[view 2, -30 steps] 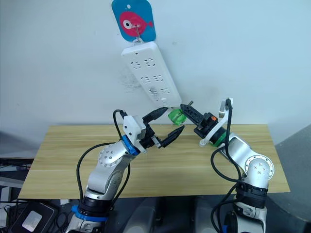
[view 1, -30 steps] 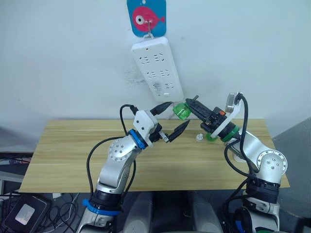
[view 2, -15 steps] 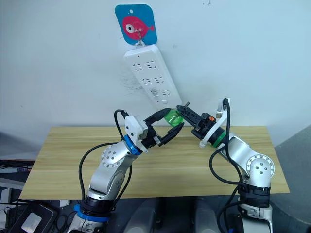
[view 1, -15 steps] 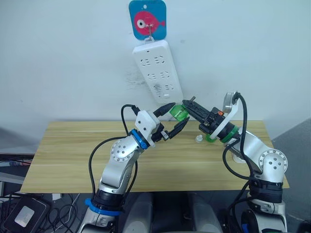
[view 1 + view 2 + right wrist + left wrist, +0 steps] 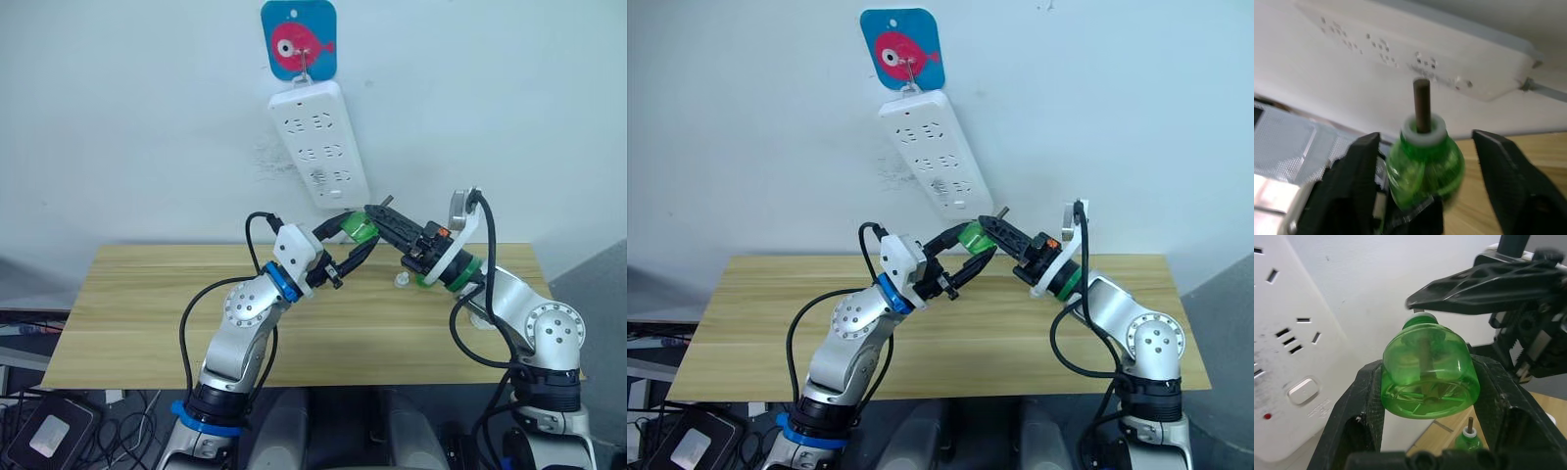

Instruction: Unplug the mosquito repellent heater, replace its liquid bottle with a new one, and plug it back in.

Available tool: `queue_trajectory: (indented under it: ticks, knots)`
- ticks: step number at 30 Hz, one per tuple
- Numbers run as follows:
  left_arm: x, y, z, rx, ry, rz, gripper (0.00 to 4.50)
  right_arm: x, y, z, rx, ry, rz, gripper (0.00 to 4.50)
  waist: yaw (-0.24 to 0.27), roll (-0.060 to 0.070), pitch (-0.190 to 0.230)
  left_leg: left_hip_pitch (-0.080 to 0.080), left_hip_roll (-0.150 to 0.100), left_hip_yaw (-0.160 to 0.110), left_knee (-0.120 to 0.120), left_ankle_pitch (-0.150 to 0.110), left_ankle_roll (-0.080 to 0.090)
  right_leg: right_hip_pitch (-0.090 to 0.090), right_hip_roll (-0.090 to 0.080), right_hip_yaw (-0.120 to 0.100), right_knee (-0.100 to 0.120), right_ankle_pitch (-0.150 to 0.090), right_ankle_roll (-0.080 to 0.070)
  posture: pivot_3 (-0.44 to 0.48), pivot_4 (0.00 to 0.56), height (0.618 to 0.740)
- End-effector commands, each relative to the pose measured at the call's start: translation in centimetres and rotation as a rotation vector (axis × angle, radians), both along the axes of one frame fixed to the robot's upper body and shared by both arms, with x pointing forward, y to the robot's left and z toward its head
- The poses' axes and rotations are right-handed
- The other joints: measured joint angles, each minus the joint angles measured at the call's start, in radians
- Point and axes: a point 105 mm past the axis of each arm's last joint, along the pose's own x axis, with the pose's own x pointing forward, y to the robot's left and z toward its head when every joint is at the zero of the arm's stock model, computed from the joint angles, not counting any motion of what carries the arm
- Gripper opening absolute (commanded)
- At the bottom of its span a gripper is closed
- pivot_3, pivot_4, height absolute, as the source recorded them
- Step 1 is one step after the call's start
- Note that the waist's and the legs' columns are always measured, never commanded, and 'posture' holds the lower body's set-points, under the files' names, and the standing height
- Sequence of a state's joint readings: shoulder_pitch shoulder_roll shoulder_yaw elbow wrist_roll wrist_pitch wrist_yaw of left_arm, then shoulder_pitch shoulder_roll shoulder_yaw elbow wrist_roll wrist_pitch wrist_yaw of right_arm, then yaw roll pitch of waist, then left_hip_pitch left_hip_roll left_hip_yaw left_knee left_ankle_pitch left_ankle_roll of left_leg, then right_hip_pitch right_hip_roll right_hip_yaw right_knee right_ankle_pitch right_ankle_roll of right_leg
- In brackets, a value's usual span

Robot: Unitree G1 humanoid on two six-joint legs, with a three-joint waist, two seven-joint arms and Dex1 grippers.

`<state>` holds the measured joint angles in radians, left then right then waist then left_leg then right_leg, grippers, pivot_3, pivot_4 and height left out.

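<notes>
- I am holding my left hand (image 5: 355, 235) up in front of the wall, above the far side of the desk (image 5: 147, 313), and it is pinching the green bottle (image 5: 1427, 382) by its round sides between both black fingers
- The bottle is sitting off the desk, just below the lower end of the white power strip (image 5: 318, 142), which is hanging tilted from a blue fish hook (image 5: 299, 39)
- The bottle's neck is pointing towards my right hand (image 5: 1425, 142), with a dark wick (image 5: 1421, 105) sticking out of a white collar
- My right hand is reaching in with its fingers spread, one on each side of the neck and not gripping it
- A second green bottle (image 5: 1467, 440) with a wick is standing on the desk below
</notes>
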<state>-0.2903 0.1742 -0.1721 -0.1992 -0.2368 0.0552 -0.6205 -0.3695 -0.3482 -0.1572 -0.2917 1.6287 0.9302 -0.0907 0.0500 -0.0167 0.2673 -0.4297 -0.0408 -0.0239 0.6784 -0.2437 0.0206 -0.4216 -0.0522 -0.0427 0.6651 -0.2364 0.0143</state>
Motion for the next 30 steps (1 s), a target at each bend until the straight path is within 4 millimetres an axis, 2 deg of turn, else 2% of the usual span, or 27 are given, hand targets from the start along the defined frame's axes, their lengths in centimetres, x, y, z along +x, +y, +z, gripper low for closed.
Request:
queue_trajectory:
  ticks: [1,4,8,11,14,18,23,30]
  knots:
    - [-0.4,-0.2,0.7,-0.012,-0.02,-0.035,2.25,-1.4,-1.3,-0.1,-0.156,-0.074,0.048,4.48,0.002,0.0,0.0,0.0,0.0,0.0,0.0,0.0,0.0,0.0,0.0,0.0,0.0,0.0,0.0,0.119,0.22,0.74]
    - [-1.1,-0.5,-0.2,0.034,0.018,-0.123,2.25,-2.0,-4.8,-1.6,-0.408,-0.08,0.048,4.48,0.004,0.0,0.0,0.0,0.0,0.0,0.0,0.0,0.001,0.001,0.0,0.0,-0.001,0.0,0.0,0.106,0.224,0.74]
    - [-1.5,-0.4,-1.2,0.064,0.088,-0.21,2.25,-2.3,-9.8,-4.9,-0.842,-0.056,0.069,4.48,0.001,0.0,0.0,0.0,0.0,0.0,0.0,0.0,0.001,0.001,0.0,-0.001,-0.002,0.0,0.0,0.078,0.231,0.74]
    - [-1.4,0.2,-1.1,0.055,0.13,-0.244,2.25,-0.7,-14.6,-7.3,-1.132,0.004,-0.022,4.48,-0.009,-0.001,0.0,0.0,0.001,0.001,0.001,0.0,0.001,0.001,0.0,-0.001,-0.002,0.0,0.0,0.072,0.238,0.74]
    - [-1.2,0.3,-1.2,0.06,0.139,-0.249,2.25,0.9,-17.9,-8.2,-1.252,0.073,-0.114,4.48,-0.019,-0.001,0.0,0.0,0.001,0.002,0.001,0.0,0.001,0.001,-0.001,-0.001,-0.002,0.0,0.001,0.071,0.245,0.74]
    - [-0.8,0.5,-1.6,0.059,0.146,-0.229,2.25,2.3,-19.9,-9.0,-1.295,0.178,-0.166,4.48,-0.028,-0.001,0.0,0.0,0.001,0.003,0.001,0.0,0.001,0.001,-0.001,0.0,-0.002,0.0,0.0,0.078,0.245,0.74]
    - [-0.7,0.8,-2.0,0.055,0.152,-0.215,2.25,3.5,-20.8,-10.4,-1.219,0.402,-0.223,4.48,-0.023,-0.001,0.0,0.0,0.001,0.002,0.001,0.0,0.001,0.001,-0.001,0.0,-0.002,0.0,0.0,0.11,0.246,0.74]
    - [-1.1,1.5,-2.5,0.06,0.165,-0.182,2.25,3.6,-21.8,-11.9,-1.218,0.532,-0.235,4.48,-0.016,-0.001,0.0,0.0,0.0,0.001,0.001,0.0,0.002,0.001,-0.002,0.0,-0.002,0.0,0.0,0.154,0.252,0.74]
